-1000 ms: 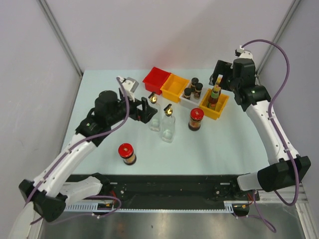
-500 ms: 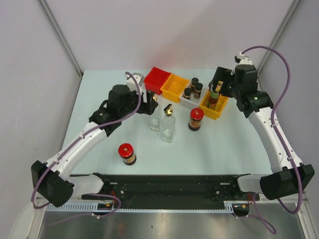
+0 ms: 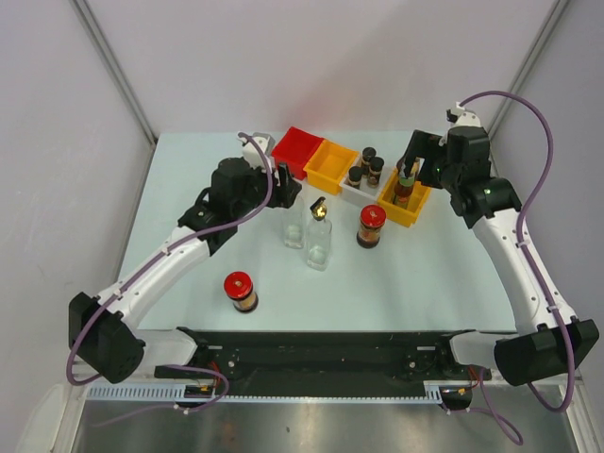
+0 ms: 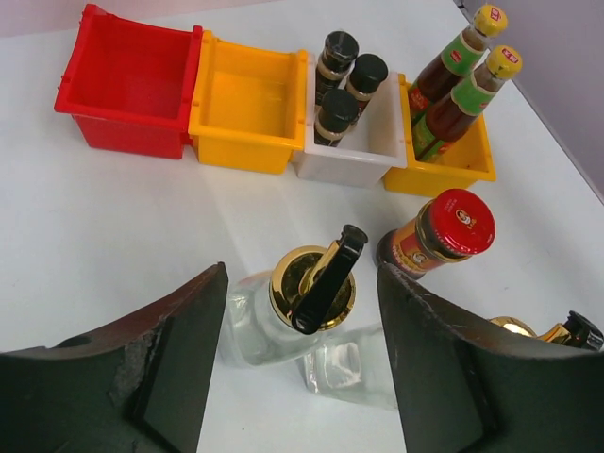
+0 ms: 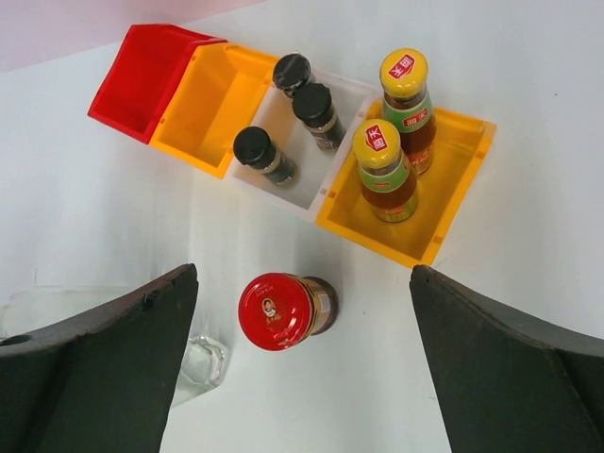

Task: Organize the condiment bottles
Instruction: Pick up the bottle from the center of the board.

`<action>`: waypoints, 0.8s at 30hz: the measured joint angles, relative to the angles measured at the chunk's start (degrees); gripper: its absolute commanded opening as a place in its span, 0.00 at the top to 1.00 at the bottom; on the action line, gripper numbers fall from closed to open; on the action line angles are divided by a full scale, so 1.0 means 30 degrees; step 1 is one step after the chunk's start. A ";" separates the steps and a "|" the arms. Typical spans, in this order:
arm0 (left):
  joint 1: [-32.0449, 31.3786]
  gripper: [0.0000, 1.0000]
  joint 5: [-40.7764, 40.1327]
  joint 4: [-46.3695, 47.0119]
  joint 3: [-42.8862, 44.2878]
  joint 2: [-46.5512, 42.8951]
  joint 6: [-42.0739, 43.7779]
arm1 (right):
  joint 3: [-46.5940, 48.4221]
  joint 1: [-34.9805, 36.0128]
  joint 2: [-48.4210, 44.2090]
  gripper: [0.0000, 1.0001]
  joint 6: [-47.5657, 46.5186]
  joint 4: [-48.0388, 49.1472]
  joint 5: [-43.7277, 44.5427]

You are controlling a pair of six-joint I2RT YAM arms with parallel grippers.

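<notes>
Left hand [image 4: 302, 274] part-open astride a gold-spouted glass bottle [image 4: 310, 294] mid-table, contact unclear, right hand [image 5: 302, 272] wide open near the yellow bin, a red-lidded jar [image 5: 276, 310] on the table, black-capped shakers [image 5: 311, 102] in white bin [image 5: 307, 184], sauce bottles [image 5: 385, 165] in yellow bin [image 5: 444, 198]

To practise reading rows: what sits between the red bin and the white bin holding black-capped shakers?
An empty orange bin separates red bin from white bin; the left wrist view shows it.

Red bin [image 4: 123, 142], yellow-capped sauce bottles [image 4: 451, 68], red-lidded jar [image 4: 444, 231]
</notes>
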 measured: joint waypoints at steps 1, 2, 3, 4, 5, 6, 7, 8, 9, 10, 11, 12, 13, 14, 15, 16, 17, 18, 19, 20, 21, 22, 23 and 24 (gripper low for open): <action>0.0000 0.31 -0.0007 0.0095 0.0000 0.0058 -0.0007 | -0.0007 -0.0007 -0.0015 0.00 -0.0007 0.0000 0.0007; 0.0000 0.32 -0.0007 0.0175 0.0000 0.0109 -0.0015 | -0.0015 -0.0029 -0.0051 0.00 -0.0007 -0.0007 0.0000; 0.0000 0.32 -0.0015 0.0284 -0.0007 0.0197 -0.0022 | -0.0044 -0.0051 -0.0080 0.00 -0.0007 -0.0007 0.0007; 0.0000 0.32 -0.0015 0.0335 -0.0022 0.0262 -0.0029 | -0.0058 -0.0080 -0.0109 0.00 -0.0007 -0.0036 0.0007; 0.0000 0.32 -0.0029 0.0408 -0.0066 0.0321 -0.0036 | -0.0080 -0.0102 -0.0124 0.00 -0.0007 -0.0051 0.0007; -0.0015 0.33 -0.0095 0.0466 -0.0153 0.0357 -0.0036 | -0.0102 -0.0117 -0.0138 0.00 -0.0007 -0.0066 0.0007; -0.0036 0.34 -0.0146 0.0503 -0.0270 0.0379 -0.0036 | -0.0124 -0.0131 -0.0146 0.00 -0.0007 -0.0066 0.0007; -0.0066 0.34 -0.0153 0.0517 -0.0372 0.0401 -0.0044 | -0.0160 -0.0138 -0.0153 0.00 -0.0007 -0.0073 0.0007; -0.0109 0.35 -0.0168 0.0576 -0.0503 0.0430 -0.0044 | -0.0189 -0.0138 -0.0153 0.00 -0.0007 -0.0073 0.0007; -0.0131 0.36 -0.0175 0.0597 -0.0583 0.0452 -0.0051 | -0.0219 -0.0138 -0.0153 0.00 -0.0007 -0.0073 0.0007; -0.0182 0.37 -0.0204 0.0597 -0.0648 0.0474 -0.0044 | -0.0240 -0.0138 -0.0153 0.01 -0.0007 -0.0080 0.0000; -0.0233 0.37 -0.0226 0.0605 -0.0663 0.0532 -0.0044 | -0.0255 -0.0153 -0.0153 0.00 -0.0007 -0.0095 0.0007; -0.0262 0.37 -0.0226 0.0648 -0.0663 0.0590 -0.0044 | -0.0277 -0.0168 -0.0153 0.00 -0.0007 -0.0095 0.0007; -0.0321 0.39 -0.0291 0.0729 -0.0663 0.0678 -0.0036 | -0.0284 -0.0175 -0.0153 0.00 -0.0007 -0.0109 0.0007; -0.0364 0.40 -0.0379 0.0801 -0.0670 0.0743 -0.0036 | -0.0291 -0.0204 -0.0153 0.00 -0.0007 -0.0124 0.0007; -0.0415 0.44 -0.0488 0.0867 -0.0685 0.0801 -0.0036 | -0.0291 -0.0211 -0.0153 0.00 -0.0007 -0.0131 0.0015; -0.0459 0.46 -0.0612 0.0882 -0.0707 0.0838 -0.0029 | -0.0291 -0.0233 -0.0153 0.00 -0.0007 -0.0138 0.0015; -0.0488 0.49 -0.0750 0.0918 -0.0743 0.0845 -0.0029 | -0.0299 -0.0240 -0.0153 0.00 -0.0007 -0.0138 0.0015; -0.0525 0.55 -0.0809 0.0969 -0.0780 0.0845 -0.0022 | -0.0299 -0.0240 -0.0153 0.00 -0.0007 -0.0146 0.0015; -0.0554 0.59 -0.0838 0.1027 -0.0809 0.0845 -0.0029 | -0.0299 -0.0248 -0.0153 0.00 -0.0007 -0.0146 0.0007; -0.0590 0.62 -0.0933 0.1144 -0.0831 0.0845 0.0051 | -0.0306 -0.0248 -0.0153 0.00 -0.0007 -0.0160 0.0007; -0.0619 0.69 -0.1100 0.1209 -0.0838 0.0845 0.0051 | -0.0306 -0.0248 -0.0153 0.00 -0.0007 -0.0168 0.0007; -0.0627 0.73 -0.1260 0.1268 -0.0845 0.0845 0.0138 | -0.0306 -0.0248 -0.0160 0.00 -0.0007 -0.0182 0.0015; -0.0619 0.78 -0.1362 0.1290 -0.0845 0.0852 0.0168 | -0.0306 -0.0255 -0.0160 0.00 -0.0007 -0.0197 0.0007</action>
